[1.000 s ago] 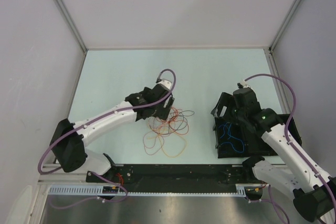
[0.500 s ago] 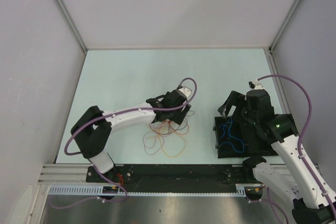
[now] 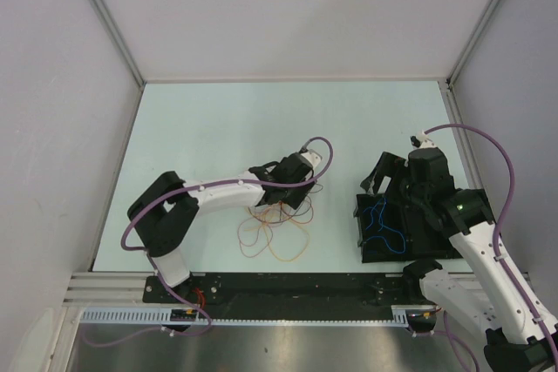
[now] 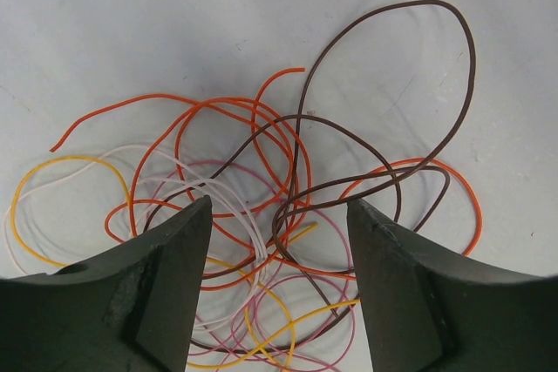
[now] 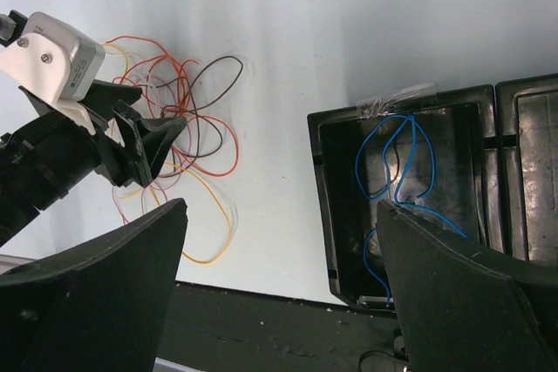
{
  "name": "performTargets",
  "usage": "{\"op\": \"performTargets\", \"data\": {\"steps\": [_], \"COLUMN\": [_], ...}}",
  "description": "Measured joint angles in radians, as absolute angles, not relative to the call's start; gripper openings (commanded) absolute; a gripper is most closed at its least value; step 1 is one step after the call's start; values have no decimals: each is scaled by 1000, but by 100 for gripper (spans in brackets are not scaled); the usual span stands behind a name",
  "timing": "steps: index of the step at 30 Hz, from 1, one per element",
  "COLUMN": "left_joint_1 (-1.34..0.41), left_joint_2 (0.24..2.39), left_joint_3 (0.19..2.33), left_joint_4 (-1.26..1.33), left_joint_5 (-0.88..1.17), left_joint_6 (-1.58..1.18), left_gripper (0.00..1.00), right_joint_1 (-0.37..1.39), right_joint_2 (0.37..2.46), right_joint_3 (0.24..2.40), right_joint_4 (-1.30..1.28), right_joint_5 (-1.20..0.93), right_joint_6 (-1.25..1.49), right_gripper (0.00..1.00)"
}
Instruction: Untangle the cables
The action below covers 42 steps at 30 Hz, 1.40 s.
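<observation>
While the tangle of thin orange, brown, pink, white and yellow cables lies on the pale green surface, the left arm's fingers hang wide apart over its 12 o'clock edge, holding nothing. At 3 o'clock, a thin blue cable lies in a black plastic tray; the right arm's fingers gape wide above, empty.

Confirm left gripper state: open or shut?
Open. The left gripper has its jaws wide apart over the tangled cables, gripping none.
</observation>
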<state>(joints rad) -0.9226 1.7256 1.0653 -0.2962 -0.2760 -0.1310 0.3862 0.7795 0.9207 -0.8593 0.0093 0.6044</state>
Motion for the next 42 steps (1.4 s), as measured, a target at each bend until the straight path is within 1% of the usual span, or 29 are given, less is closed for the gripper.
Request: {"op": "performTargets", "data": {"steps": [2,3,5,6,8,9,11,17,21,24,26,29,32,34,36,42], "left_joint_1": [-923,-923,-923,-923,-923,-923,-923,-923,-923,-923,-923,-923,-923,-923,-923,-923], "left_joint_2": [1731,1734,1740,1742,1742,1743,1745,1749,1674,1577,1516,1451,1387,1334,1279,1223], "left_joint_3": [1065,1065,1065,1065,1061,1060,1060,1061,1109,1232,1369,1587,1696,1695,1647,1521], "left_joint_4": [-290,-286,-275,-267,-251,-245,-236,-228,-323,-411,-472,-545,-603,-646,-678,-751], "left_joint_5": [-276,-276,-275,-274,-261,-254,-242,-233,-260,-278,-284,-284,-271,-250,-218,-144], "left_joint_6": [-128,-126,-121,-119,-110,-109,-104,-100,-107,-109,-106,-101,-93,-84,-70,-36], "left_gripper": [61,53,43,30,19,9,0,0,0,0,0,0,0,0,0,0], "right_joint_1": [385,385,385,385,385,385,385,385,374,368,366,366,366,366,366,366], "right_joint_2": [780,779,778,778,778,778,778,778,778,780,787,799,806,810,810,794], "right_joint_3": [921,921,921,921,921,921,921,921,923,944,973,1019,1045,1052,1052,1056], "right_joint_4": [-860,-860,-861,-862,-863,-863,-863,-862,-838,-799,-746,-621,-484,-391,-336,-259], "right_joint_5": [8,8,7,6,6,6,6,-10,-61,-123,-186,-298,-417,-494,-544,-651], "right_joint_6": [605,605,605,605,605,605,605,605,599,595,593,591,591,592,591,566], "right_gripper": [94,94,94,94,94,94,94,94,94,95,98,100,100,100,100,100]}}
